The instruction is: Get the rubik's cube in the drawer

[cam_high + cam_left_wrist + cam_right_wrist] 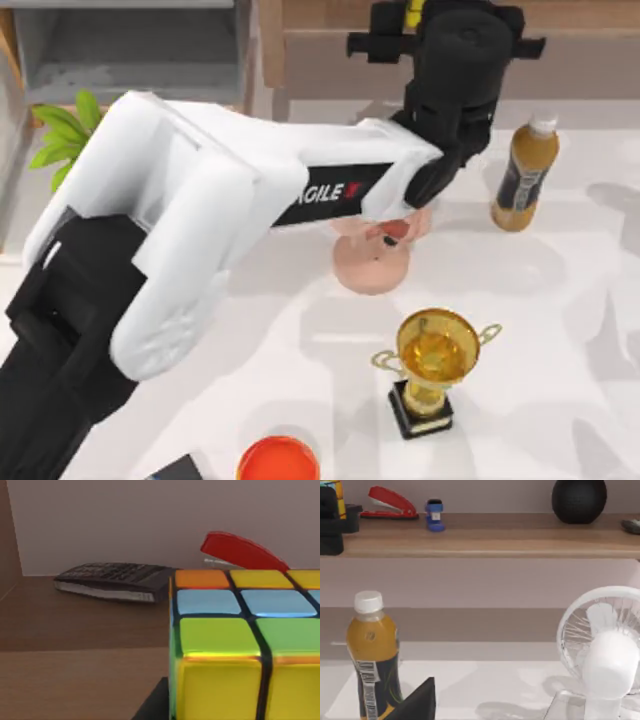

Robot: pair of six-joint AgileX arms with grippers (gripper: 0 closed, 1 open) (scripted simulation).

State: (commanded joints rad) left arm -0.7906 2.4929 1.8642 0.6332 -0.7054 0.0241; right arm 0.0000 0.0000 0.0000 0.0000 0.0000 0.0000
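Note:
The rubik's cube (pixel 240 650) has yellow, green, blue and orange squares and sits close in the left wrist view, over the brown shelf (pixel 75 680). My left gripper (pixel 440 30) reaches over that shelf at the table's back and is shut on the cube, with one dark finger (pixel 152 705) against its side. From the right wrist view, the cube (pixel 339 497) is a small patch at the left gripper (pixel 330 525). The drawer (pixel 120 50), grey inside, is at the back left. A dark part of my right gripper (pixel 417 700) is near the bottle.
On the shelf lie a calculator (pixel 112 580), a red stapler (pixel 387 502), a small blue item (pixel 434 515) and a black ball (pixel 578 500). On the table stand a juice bottle (pixel 523 175), a gold trophy (pixel 432 370), a red bowl (pixel 278 460), a plant (pixel 62 135) and a fan (pixel 605 650).

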